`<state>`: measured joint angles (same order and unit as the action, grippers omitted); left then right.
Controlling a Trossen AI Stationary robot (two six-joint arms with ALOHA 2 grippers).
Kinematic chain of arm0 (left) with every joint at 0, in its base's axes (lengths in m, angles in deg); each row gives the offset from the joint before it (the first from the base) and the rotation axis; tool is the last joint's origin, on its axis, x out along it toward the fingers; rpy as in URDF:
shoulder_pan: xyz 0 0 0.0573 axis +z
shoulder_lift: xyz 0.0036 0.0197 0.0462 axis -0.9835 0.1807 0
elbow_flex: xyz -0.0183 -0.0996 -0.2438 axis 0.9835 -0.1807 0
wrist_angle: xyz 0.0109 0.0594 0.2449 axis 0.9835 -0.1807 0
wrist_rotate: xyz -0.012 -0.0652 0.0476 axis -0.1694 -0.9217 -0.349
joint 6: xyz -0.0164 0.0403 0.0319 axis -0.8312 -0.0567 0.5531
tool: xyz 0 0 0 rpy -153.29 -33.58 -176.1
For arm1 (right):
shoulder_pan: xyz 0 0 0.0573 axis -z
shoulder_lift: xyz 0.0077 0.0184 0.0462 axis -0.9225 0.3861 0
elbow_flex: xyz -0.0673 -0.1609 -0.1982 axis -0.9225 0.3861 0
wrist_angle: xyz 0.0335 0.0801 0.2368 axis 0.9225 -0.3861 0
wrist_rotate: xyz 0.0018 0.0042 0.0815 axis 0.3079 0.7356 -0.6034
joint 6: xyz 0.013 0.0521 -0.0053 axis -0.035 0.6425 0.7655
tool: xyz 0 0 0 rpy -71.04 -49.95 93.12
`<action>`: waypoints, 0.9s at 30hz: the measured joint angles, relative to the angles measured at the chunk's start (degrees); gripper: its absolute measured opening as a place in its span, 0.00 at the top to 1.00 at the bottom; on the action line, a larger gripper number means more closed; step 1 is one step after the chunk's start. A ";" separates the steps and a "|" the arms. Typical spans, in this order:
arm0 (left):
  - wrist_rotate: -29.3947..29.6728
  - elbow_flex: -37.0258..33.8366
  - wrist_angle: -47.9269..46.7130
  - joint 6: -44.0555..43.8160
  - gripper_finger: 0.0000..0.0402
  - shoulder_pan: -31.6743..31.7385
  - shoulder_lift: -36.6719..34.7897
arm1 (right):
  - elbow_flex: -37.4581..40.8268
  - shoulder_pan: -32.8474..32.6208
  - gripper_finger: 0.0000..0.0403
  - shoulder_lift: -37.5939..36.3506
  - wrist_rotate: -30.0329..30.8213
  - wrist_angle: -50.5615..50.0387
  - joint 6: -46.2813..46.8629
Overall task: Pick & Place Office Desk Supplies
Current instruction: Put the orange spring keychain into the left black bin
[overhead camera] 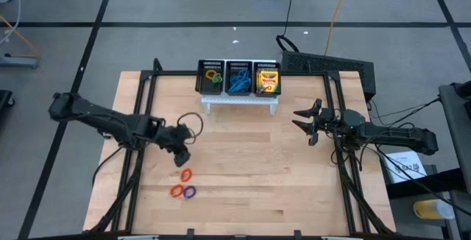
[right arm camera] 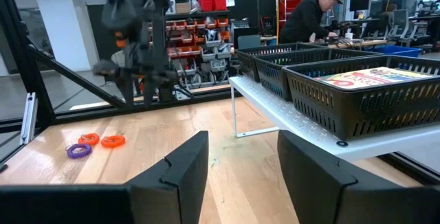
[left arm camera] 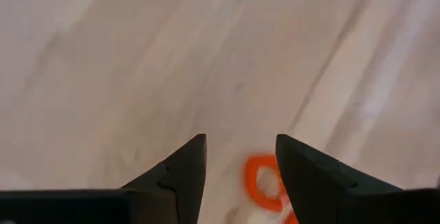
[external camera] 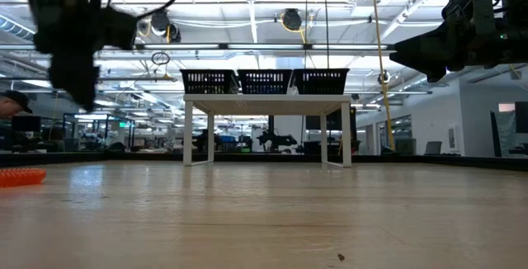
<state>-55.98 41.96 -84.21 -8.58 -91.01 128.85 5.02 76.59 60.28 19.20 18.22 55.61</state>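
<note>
Three small loops lie flat on the wooden table: an orange loop (overhead camera: 185, 174), a red-orange loop (overhead camera: 176, 191) and a purple loop (overhead camera: 190, 191). The right wrist view shows them too, with the purple loop (right arm camera: 79, 150) nearest the camera. My left gripper (overhead camera: 182, 158) hangs part open well above the table, on the far side of the orange loop (left arm camera: 261, 181), which shows between its fingers. My right gripper (overhead camera: 298, 118) is part open in the air over the table's right part, pointing left. Crayon boxes (overhead camera: 268, 80), blue loops (overhead camera: 238, 82) and yellow and green loops (overhead camera: 213, 76) sit in the black organiser (overhead camera: 239, 65).
The black mesh organiser (right arm camera: 357, 93) stands on a low white shelf (overhead camera: 241, 104) at the table's far edge. Bare wood lies between the two arms. A black box (overhead camera: 331, 65) sits at the far right corner. A person (right arm camera: 309, 14) works in the room beyond.
</note>
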 joint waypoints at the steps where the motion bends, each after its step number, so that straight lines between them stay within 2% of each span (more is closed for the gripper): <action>1: 0.19 -0.87 -0.15 -2.47 0.55 -1.16 0.58 | 0.00 -0.02 0.59 -0.01 0.00 0.01 0.00; 7: 0.21 -5.51 3.40 -14.50 0.52 -7.69 4.73 | 0.00 -0.01 0.59 0.01 0.00 0.04 0.00; 12: 0.25 -7.65 8.52 -21.57 0.49 -10.65 7.45 | 0.01 -0.02 0.59 -0.01 0.00 0.09 0.00; 18: 0.91 -7.86 13.91 -21.37 0.51 -13.27 10.39 | 0.00 0.00 0.59 0.00 0.00 0.11 -0.01; 27: 2.69 -7.55 14.93 -22.52 0.54 -15.75 15.36 | 0.01 -0.01 0.59 -0.01 0.00 0.12 0.00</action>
<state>-53.29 34.41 -69.28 -31.11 -106.77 144.21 5.03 76.58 60.27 19.20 18.34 55.61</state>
